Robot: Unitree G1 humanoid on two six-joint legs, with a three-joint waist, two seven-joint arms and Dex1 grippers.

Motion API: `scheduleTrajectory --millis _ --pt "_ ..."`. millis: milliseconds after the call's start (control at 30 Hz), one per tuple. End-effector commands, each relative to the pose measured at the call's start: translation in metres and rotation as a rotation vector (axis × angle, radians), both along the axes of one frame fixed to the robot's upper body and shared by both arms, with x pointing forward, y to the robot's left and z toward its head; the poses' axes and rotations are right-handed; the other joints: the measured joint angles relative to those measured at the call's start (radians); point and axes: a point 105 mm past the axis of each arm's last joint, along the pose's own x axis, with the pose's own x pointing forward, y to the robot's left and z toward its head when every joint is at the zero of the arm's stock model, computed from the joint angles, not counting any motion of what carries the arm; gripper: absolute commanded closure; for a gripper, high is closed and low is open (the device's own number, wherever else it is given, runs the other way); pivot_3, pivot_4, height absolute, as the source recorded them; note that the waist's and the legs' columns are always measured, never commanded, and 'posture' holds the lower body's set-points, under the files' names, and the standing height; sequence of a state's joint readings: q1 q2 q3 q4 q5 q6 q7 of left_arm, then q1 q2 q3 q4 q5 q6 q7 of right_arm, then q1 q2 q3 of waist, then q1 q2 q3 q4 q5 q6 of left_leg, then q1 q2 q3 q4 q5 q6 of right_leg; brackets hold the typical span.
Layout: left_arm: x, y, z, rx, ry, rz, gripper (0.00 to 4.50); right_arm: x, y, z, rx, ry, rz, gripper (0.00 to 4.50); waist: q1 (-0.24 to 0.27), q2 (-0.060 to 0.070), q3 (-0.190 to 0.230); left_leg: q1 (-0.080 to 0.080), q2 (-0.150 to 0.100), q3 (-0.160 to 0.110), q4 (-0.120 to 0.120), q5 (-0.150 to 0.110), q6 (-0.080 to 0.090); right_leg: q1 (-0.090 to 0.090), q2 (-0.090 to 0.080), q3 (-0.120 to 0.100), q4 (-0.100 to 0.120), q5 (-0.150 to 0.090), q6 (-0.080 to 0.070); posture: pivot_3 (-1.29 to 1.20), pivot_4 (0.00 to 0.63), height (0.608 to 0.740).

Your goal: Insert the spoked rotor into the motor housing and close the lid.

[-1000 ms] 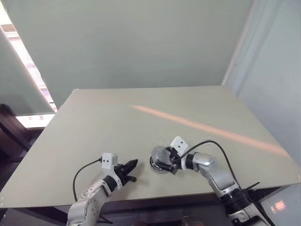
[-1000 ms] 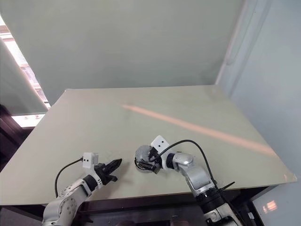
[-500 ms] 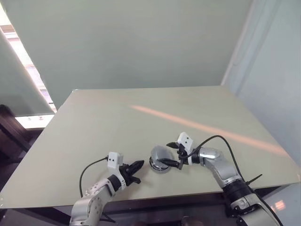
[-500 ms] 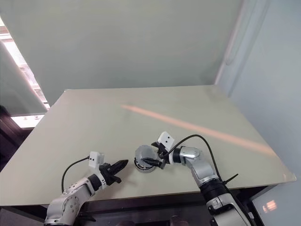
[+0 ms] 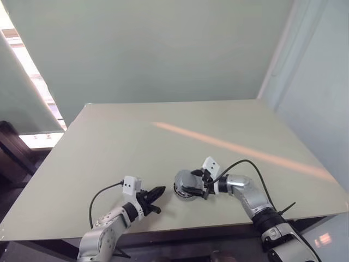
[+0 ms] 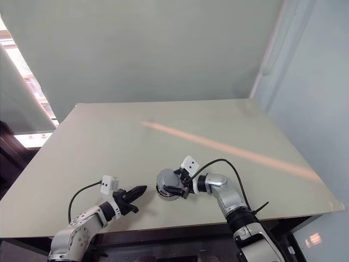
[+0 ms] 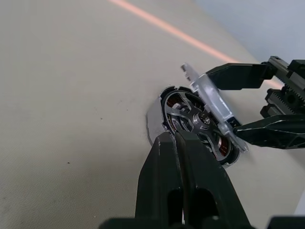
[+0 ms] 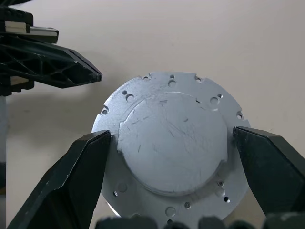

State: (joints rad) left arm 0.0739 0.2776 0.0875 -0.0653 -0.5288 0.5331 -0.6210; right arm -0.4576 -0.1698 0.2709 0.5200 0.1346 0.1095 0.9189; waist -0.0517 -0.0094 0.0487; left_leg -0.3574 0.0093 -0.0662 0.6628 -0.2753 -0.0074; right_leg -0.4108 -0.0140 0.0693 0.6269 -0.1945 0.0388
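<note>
Motor housing [image 7: 151, 125] sits on the table [image 5: 136, 142] near its front edge, between the two arms and nearer the right one. The spoked rotor [image 7: 219, 143] is already down in the cup, its copper windings showing through dark cut-outs. The thin disc with silvery spokes and a dark centre on top of it reads as part of the rotor [image 7: 188, 117]. The lid is not yet seated. Right gripper [image 8: 171, 138] comes at the assembly from the right, pointing left. Its two fingers stand spread wide, one on each side of a silvery round plate [image 8: 171, 107] with small holes round its edge, pads against the rim. The left wrist view shows this plate tilted on edge over the housing's open face, not lying flat, so I read it as clamped across its width. The plate is the lid. Left gripper [image 5: 155, 195] lies just left of the housing, fingers pressed together and empty, tips aimed right at the cup wall, close but apart from it. Key relation: plate face is inclined to the housing mouth, with the lower edge by the near right rim. Judgement: the next move belongs to the right arm, which must bring the plate level and centre it over the mouth. The left tips are placed to brace the cup against sliding.
</note>
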Motion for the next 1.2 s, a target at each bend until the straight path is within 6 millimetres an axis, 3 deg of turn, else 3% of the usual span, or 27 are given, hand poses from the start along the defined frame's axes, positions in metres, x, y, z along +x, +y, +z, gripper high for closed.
scheduleTrajectory --millis 33,133,200,1200 --pt "0.003 0.000 0.015 -0.005 -0.061 -0.009 4.45 0.006 0.005 0.012 0.010 -0.048 0.008 0.00 0.000 0.000 0.000 0.000 0.000 0.000 0.000 0.000 0.000 0.000 0.000 0.000 0.000 0.000 0.000 0.00 0.000 0.740" --pt "0.003 0.000 0.015 -0.004 -0.062 -0.007 4.50 0.009 0.004 0.012 0.010 -0.050 -0.018 0.57 0.000 0.000 0.000 0.000 0.000 0.000 0.000 0.000 0.000 0.000 0.000 0.000 0.000 0.000 0.000 0.00 0.000 0.740" --pt "0.003 0.000 0.015 -0.002 -0.062 -0.007 4.50 0.009 0.004 0.011 0.004 -0.049 -0.024 1.25 0.000 0.000 0.000 0.000 0.000 0.000 0.000 0.000 0.000 0.000 0.000 0.000 0.000 0.000 0.000 0.00 0.000 0.740" --pt "0.004 -0.003 0.012 -0.006 -0.057 -0.004 4.50 0.001 0.005 0.007 -0.335 0.034 -0.021 1.26 0.002 0.003 -0.001 0.000 -0.001 0.000 0.001 0.000 0.000 0.000 0.000 0.000 0.001 -0.001 -0.001 0.00 0.000 0.740"
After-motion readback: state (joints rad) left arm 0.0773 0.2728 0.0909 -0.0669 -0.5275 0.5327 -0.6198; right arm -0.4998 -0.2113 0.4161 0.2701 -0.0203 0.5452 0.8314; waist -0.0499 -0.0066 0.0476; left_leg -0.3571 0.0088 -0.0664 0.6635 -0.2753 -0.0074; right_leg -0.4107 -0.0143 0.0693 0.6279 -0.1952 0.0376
